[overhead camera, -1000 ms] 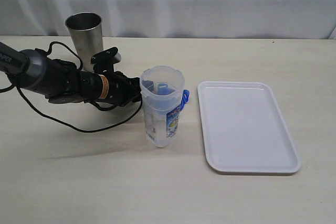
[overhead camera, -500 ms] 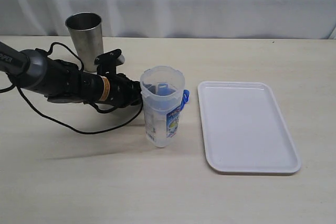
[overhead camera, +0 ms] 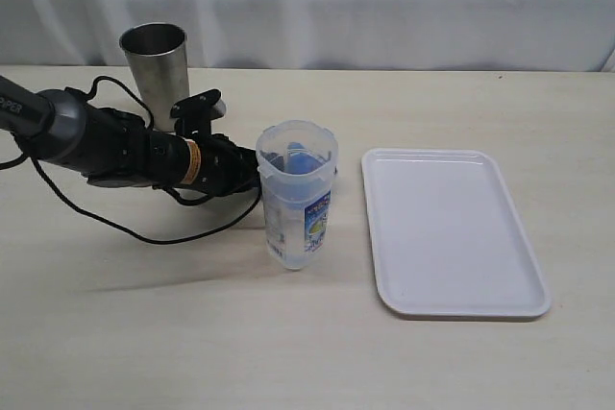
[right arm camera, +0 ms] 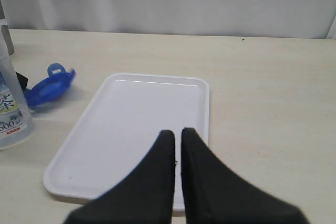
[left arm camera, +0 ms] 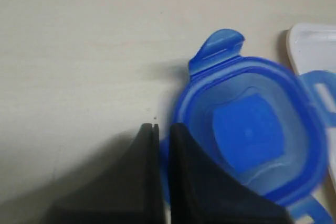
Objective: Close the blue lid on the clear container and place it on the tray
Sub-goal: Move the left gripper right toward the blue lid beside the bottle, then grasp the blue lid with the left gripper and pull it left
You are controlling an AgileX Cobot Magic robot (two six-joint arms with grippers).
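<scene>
Exterior view is showing the left gripper (overhead camera: 248,165) reaching in low from the left and pressing up against the upper left side of the clear container (overhead camera: 298,204), which is standing upright on the table (overhead camera: 192,352). The container is sitting just left of the tray (overhead camera: 452,228) and is not on it. The blue lid (overhead camera: 298,158) is showing through the container's upper wall. A steel tumbler (overhead camera: 156,69) is standing behind the arm, apart from everything else.

Left wrist view is facing the lid (left arm camera: 247,129) almost head-on, with several snap flaps sticking out from its edge. The left gripper (left arm camera: 163,127) is holding its jaws nearly together right at the lid's rim. A strip of blue is showing in the narrow gap, so they appear to be pinching that rim, though the close, blurred view is making this hard to confirm. A corner of the tray (left arm camera: 310,40) is peeking in beyond the lid.

Right wrist view is showing the right gripper (right arm camera: 177,132) hanging over the tray (right arm camera: 131,124), jaws drawn to a thin slit and gripping nothing. From here the lid (right arm camera: 50,88) is sitting tilted just beside the container (right arm camera: 9,111), off its mouth.
</scene>
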